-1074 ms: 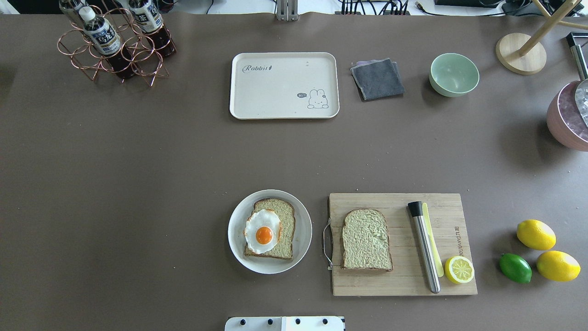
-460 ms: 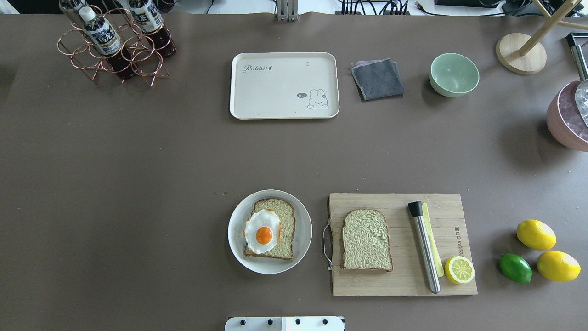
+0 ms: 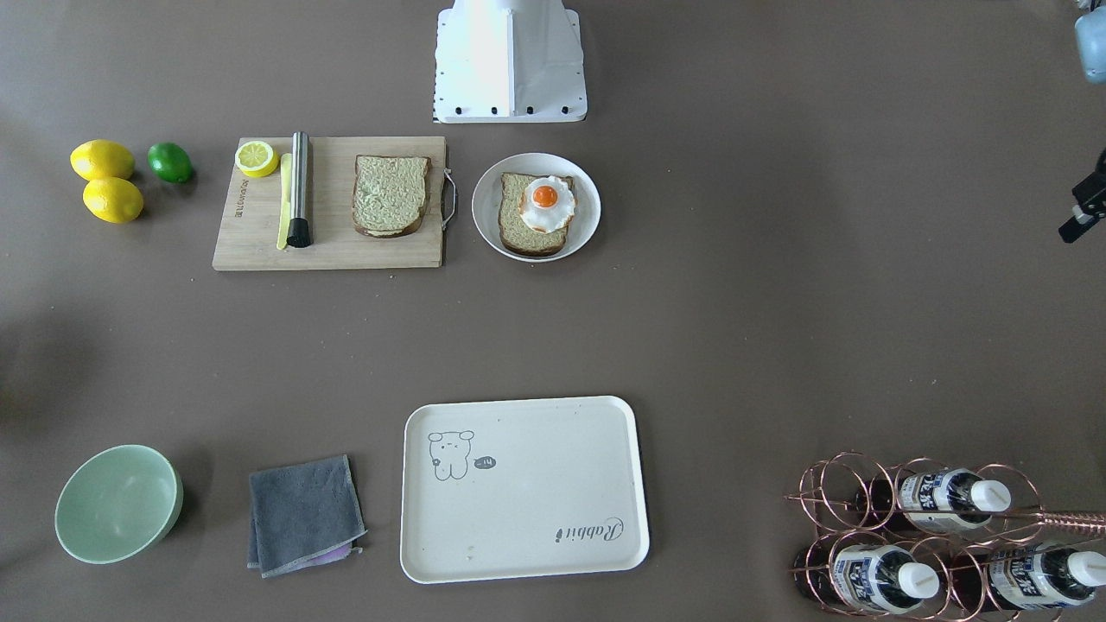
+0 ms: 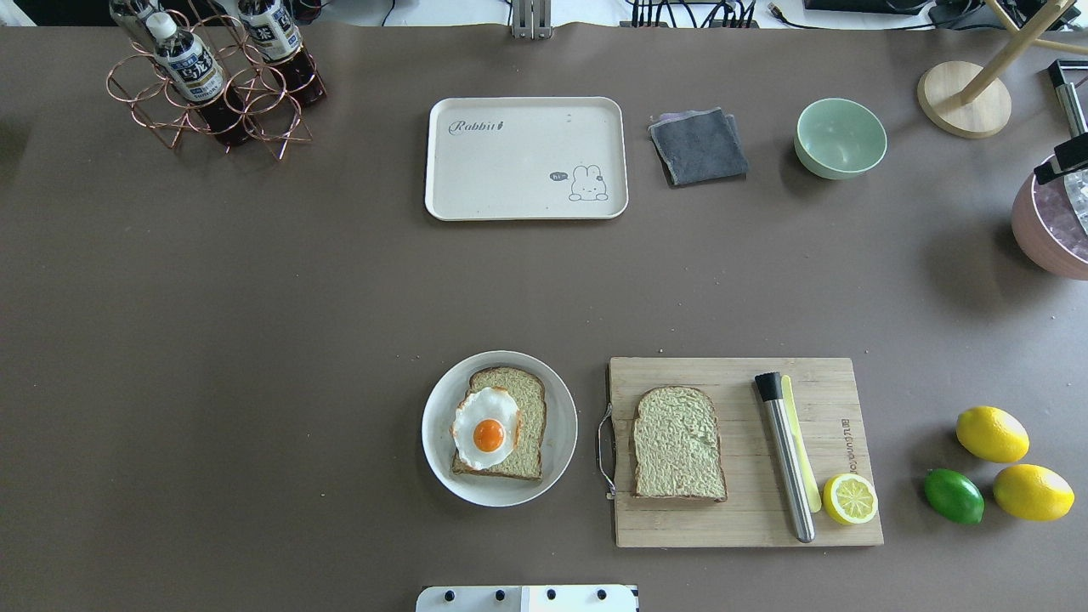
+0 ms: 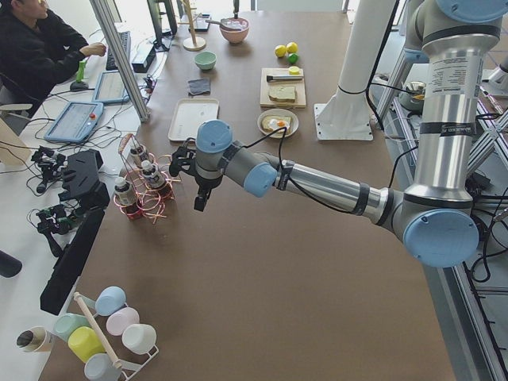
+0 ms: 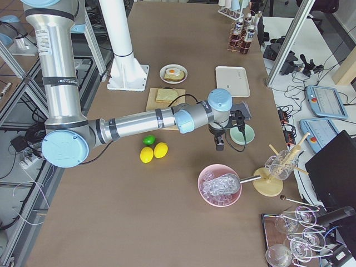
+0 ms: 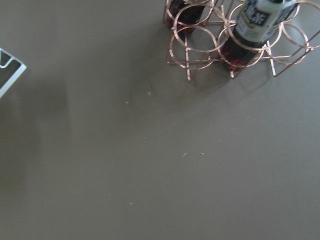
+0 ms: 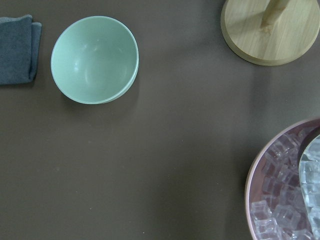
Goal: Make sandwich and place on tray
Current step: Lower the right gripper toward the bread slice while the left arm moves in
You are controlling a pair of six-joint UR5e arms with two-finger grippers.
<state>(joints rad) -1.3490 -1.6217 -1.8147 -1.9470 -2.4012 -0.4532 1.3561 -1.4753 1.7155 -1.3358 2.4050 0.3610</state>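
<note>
Sandwich unbuilt: egg-topped slice (image 4: pixel 501 425) on plate (image 4: pixel 565 435), second slice (image 4: pixel 678 444) on cutting board (image 4: pixel 739 510). Both well apart from claws. Right gripper (image 4: pixel 1058 163) newly at overhead edge, beside ice bowl (image 4: pixel 1050 229); left gripper (image 3: pixel 1084 212) near bottle rack (image 5: pixel 143 186). Both jaws wide open, empty. Tray (image 4: pixel 527 115) far from both. Reach likely starting.

- Your board (image 4: pixel 748 518) at 5 o'clock bears a steel rod (image 4: pixel 786 463) and half lemon (image 4: pixel 850 499).
- Lemons (image 4: pixel 992 433) and a lime (image 4: pixel 954 495) lie at its 3 o'clock.
- Cloth (image 4: pixel 699 146) and bowl (image 4: pixel 840 138) sit at 1 o'clock, rack (image 4: pixel 208 102) at 11.

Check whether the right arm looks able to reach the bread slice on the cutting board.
Probably yes: the bread slice lies uncovered on the cutting board, the right gripper hovering above the table.
</note>
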